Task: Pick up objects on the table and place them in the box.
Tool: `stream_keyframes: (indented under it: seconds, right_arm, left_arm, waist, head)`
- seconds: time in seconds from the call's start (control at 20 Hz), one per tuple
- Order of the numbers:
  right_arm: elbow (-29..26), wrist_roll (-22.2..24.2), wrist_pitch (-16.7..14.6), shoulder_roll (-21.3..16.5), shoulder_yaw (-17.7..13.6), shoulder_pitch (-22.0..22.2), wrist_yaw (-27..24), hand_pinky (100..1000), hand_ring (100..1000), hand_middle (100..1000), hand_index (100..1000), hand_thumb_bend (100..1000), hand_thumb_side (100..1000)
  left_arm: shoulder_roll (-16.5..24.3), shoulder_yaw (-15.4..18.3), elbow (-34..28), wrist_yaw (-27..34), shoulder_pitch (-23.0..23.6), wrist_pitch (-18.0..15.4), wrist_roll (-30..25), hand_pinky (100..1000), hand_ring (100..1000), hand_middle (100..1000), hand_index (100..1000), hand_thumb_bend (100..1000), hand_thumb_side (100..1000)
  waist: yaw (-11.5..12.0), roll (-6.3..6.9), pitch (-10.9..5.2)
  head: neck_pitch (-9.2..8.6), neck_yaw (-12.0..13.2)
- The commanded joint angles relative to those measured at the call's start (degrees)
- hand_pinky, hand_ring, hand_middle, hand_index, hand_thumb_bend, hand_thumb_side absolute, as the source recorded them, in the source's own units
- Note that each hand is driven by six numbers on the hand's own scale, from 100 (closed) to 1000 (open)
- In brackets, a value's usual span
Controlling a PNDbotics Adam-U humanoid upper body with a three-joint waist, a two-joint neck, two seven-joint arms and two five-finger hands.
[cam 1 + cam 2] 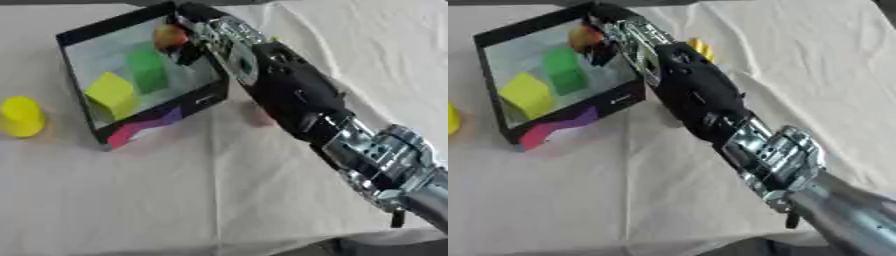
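Note:
A black-rimmed box (206, 98) stands at the upper left of the table, with a green block (147, 68) and a yellow block (111, 93) inside. My right hand (194, 36) reaches over the box's far right corner from the lower right, its fingers curled round a small orange-red round object (170, 36) held above the box's interior. A yellow cup-shaped object (21, 116) sits on the cloth left of the box. A yellow piece (701, 48) shows just behind my forearm. The left hand is in neither view.
My right arm (297, 100) crosses the table diagonally from the lower right corner to the box. A white, wrinkled cloth (192, 190) covers the table. A faint reddish patch (261, 117) lies beside the forearm, right of the box.

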Motion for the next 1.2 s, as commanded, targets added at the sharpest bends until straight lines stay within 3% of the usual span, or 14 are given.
stream_keyframes:
  seconds: [0.05,0.35,0.45,0.8,1.05,1.2]
  right_arm:
    - [-2.3,1.1,-0.8,-1.0,-0.7,-1.3,1.6,844,852,799,925,369,263]
    - [-8.7,-0.1,0.8,-3.4,-1.4,-1.8,0.4,830,838,785,908,341,180]
    - [-12.1,-0.5,2.2,-5.1,-1.9,-1.4,-1.7,825,838,788,909,260,138]
    - [-27.8,2.9,7.3,-14.8,-3.7,3.7,-15.4,816,840,794,919,100,100]
    - [-34.1,5.3,10.5,-21.8,-6.7,7.8,-26.2,814,845,798,918,100,100]
    - [-36.0,5.3,11.5,-26.1,-8.2,10.6,-30.1,816,846,797,916,100,100]
  left_arm:
    - [1.3,0.5,-0.7,-0.2,-0.3,0.0,0.2,773,782,738,739,126,622]
    - [1.3,1.3,-0.9,-0.2,-0.2,-0.9,3.3,765,774,728,736,145,588]
    - [1.3,1.6,-0.9,-0.1,0.1,-1.1,4.8,765,775,730,737,144,592]
    - [1.5,2.1,-0.3,-0.5,2.0,-0.7,5.7,765,775,729,736,134,611]
    - [1.4,1.9,0.0,-0.8,2.6,-0.4,4.8,763,775,727,736,126,621]
    - [1.3,1.8,0.2,-0.9,2.8,-0.3,4.4,763,774,726,735,123,624]
  waist:
    - [0.0,0.27,-2.21]
    - [-0.7,0.46,-2.58]
    - [-1.0,0.45,-2.68]
    - [-2.8,0.25,-2.8]
    - [-3.8,0.08,-2.69]
    - [-4.2,-0.03,-2.69]
  head:
    - [0.31,0.2]
    - [0.31,0.7]
    - [0.31,0.9]
    - [0.31,2.7]
    - [0.31,3.5]
    - [0.31,4.0]
